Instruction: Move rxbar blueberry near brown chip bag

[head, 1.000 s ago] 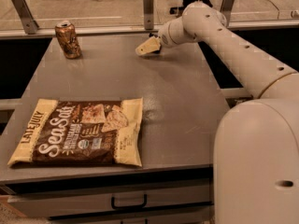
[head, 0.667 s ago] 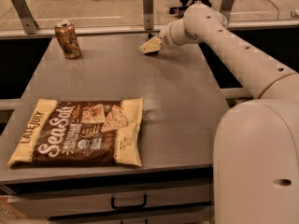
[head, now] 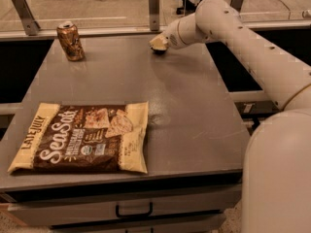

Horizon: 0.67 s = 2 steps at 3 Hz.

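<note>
My tool [head: 158, 43] has crept toward the far edge of the counter [head: 194, 106], low over a dark sliver, likely the rxbar blueberry [head: 159, 51], presumably to grasp it. I can't tell its grip. The brown chip bag [head: 82, 137] lies well apart.

The arm [head: 252, 47] is smooth and cream-white, made of rounded tubes with thin tan rings at the joints, widening to a bulky dome. Its pale gripper [head: 158, 43] is at the far edge of the table [head: 194, 110].
</note>
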{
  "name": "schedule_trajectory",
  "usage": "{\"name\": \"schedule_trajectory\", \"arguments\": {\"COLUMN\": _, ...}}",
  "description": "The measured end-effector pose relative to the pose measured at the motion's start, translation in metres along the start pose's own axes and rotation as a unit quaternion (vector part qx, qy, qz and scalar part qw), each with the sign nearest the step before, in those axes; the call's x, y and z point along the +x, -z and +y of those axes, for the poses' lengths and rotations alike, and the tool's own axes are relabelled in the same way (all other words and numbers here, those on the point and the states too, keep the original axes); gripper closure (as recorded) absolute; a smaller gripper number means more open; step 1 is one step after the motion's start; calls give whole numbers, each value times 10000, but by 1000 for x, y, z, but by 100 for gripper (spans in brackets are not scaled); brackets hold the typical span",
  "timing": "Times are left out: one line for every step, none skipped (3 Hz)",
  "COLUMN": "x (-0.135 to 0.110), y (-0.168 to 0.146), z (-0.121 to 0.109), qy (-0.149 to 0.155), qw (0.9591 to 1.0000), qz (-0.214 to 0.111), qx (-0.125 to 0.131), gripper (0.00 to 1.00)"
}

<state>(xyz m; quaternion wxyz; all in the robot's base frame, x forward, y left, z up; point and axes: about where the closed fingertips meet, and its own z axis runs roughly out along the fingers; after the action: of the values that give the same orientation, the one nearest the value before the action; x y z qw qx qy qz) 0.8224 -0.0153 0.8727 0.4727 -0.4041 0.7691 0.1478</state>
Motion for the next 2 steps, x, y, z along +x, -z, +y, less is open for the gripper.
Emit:
{"name": "schedule_trajectory", "arguments": {"x": -28, "y": 27, "z": 41, "qy": 515, "qw": 9977, "qz": -185, "qx": -400, "gripper": 100}}
{"name": "schedule_trajectory", "arguments": {"x": -38, "y": 59, "z": 84, "qy": 1026, "qw": 9908, "qz": -246, "qx": -845, "gripper": 100}}
